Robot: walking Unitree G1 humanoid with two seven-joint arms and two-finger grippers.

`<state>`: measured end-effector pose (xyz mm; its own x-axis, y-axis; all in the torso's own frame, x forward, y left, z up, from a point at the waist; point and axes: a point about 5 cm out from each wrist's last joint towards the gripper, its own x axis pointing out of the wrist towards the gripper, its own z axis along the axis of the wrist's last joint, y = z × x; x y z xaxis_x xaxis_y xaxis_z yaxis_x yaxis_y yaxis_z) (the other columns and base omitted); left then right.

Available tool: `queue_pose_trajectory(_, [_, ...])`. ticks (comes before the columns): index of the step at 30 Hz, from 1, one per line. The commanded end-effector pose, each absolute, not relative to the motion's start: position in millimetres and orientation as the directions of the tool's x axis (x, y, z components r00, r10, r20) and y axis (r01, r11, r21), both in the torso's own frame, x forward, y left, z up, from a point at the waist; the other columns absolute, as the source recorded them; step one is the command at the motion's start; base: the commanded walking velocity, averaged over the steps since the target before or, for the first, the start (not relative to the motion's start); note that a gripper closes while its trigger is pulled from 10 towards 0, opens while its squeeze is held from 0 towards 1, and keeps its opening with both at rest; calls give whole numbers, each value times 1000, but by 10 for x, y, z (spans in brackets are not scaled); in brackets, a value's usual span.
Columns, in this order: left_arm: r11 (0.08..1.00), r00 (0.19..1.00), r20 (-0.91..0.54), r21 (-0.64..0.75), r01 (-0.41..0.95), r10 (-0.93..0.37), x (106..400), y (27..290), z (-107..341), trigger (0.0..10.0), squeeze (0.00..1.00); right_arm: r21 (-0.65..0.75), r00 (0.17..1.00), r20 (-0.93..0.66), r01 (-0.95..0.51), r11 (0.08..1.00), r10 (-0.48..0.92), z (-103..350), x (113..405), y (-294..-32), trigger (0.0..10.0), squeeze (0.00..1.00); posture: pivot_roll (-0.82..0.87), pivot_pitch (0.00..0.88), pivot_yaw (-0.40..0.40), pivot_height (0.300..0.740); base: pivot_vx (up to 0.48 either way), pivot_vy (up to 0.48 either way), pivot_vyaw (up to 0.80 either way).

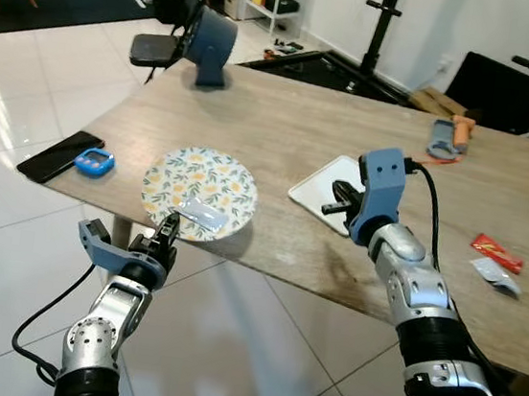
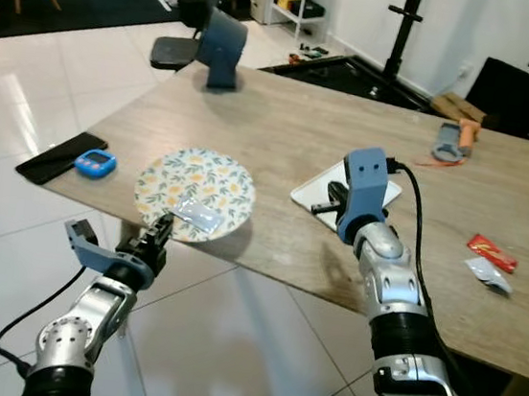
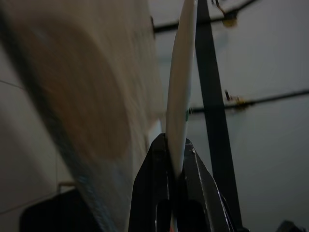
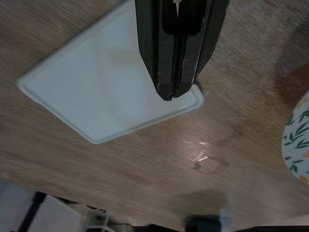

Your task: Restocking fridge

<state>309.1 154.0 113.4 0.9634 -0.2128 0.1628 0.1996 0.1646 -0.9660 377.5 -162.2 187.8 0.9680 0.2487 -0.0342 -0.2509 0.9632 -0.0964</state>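
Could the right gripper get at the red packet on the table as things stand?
Probably yes. The right gripper hovers shut over the white tray, and the red packet lies to its right on bare table with nothing between them. It would have to swing across and open first.

Floral yellow-and-green plate [image 1: 200, 190] clamped between black fingers [image 1: 167, 234]; plain white tray [image 4: 108, 72] beneath closed black fingers [image 4: 176, 48].

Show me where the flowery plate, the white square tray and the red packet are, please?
flowery plate [image 1: 211, 177]: left eye view, patterned middle.
white square tray [image 4: 96, 77]: right wrist view, flat centre.
red packet [image 1: 497, 253]: left eye view, middle of the wrapper.
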Motion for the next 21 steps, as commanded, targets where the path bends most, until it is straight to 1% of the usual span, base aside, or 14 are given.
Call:
queue_pose_trajectory(1, [170,960,184,-960,222,-213,3077,1541,1150,10000,0,-110,970,-24,-244,963,243,1896,3785,-1626,10000,0,-13,55,18,740,0,-465,0])
queue_pose_trajectory(18, [154,953,201,-959,239,-227,3087,1503,1154,10000,0,-169,979,-41,-202,965,198,1861,3796,-1682,10000,0,-17,53,19,740,0,-465,0])
queue_pose_trajectory(21, [142,962,178,-967,210,-208,3101,1505,1122,10000,0,-190,980,-44,-199,961,194,1853,3799,-1683,10000,0,-17,53,19,740,0,0,0])
